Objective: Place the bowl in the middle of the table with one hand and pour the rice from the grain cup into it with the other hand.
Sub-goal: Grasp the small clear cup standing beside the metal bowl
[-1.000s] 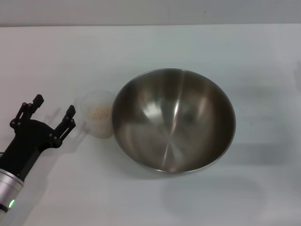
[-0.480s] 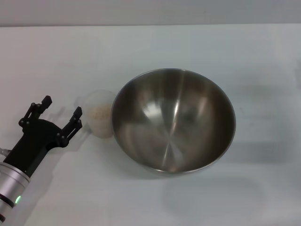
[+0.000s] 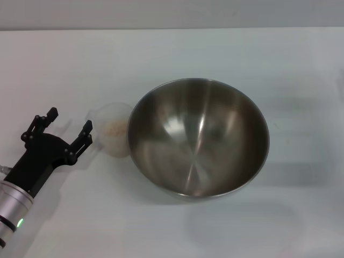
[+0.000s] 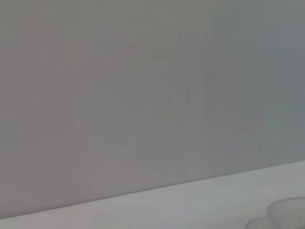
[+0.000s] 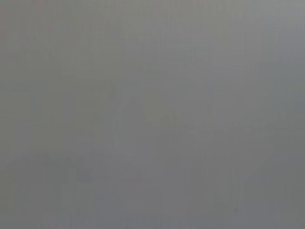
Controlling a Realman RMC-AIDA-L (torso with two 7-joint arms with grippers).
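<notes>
Jaws of the left gripper [image 3: 69, 120] stand apart, holding nothing, low over the table [image 3: 177, 54] just left of the grain cup [image 3: 114, 130] and not touching it. The black fingers [image 3: 84, 134] point up and to the right in the head view, toward the cup. The right gripper appears in no view.

The cup stands upright, mouth up, its right side against or just beside the bowl's left rim; contact cannot be confirmed. It holds a shallow pale heap of rice [image 3: 113, 128].

The bowl [image 3: 198, 137] sits mouth up near the table's middle. No rice shows inside it.

Cup: translucent plastic, round, small. Its handle cannot be made out. Bowl: brushed steel, round, deep, far wider than the cup, with bright streaks on its inner wall. Table: flat, plain white.
</notes>
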